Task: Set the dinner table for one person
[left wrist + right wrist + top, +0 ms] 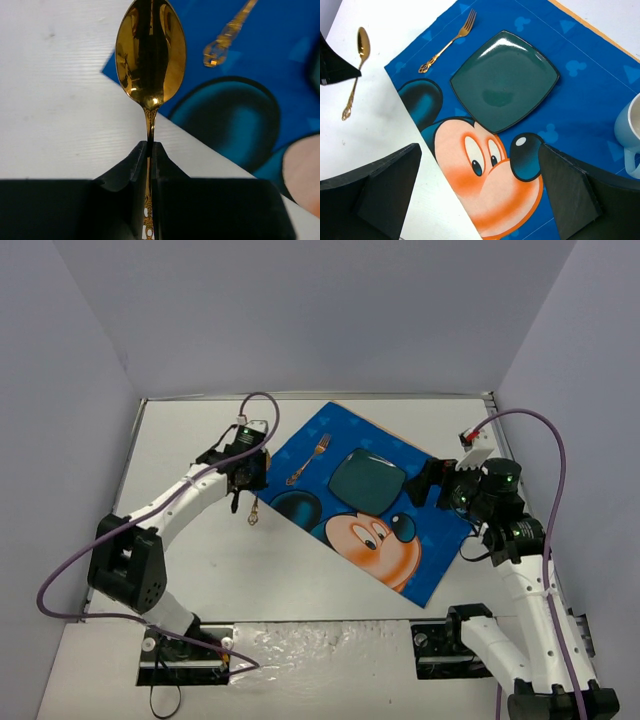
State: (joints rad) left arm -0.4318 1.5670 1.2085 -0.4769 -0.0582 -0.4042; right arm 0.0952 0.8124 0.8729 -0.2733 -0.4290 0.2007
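Left tool (150, 147) is clamped on the gold spoon's (151, 55) handle, bowl pointing far, long axis running near-to-far. It's over bare bench (200, 560), just left of the placemat (590, 90), with fork (447, 42) and plate (504, 80) off to its right. Right tool (480, 150) gapes wide near the mug (632, 130). Spoon's mirror-shiny, with an ornate handle.

One spoon (150, 55), fork (447, 42), plate (504, 80), mug (632, 130), placemat (585, 75)
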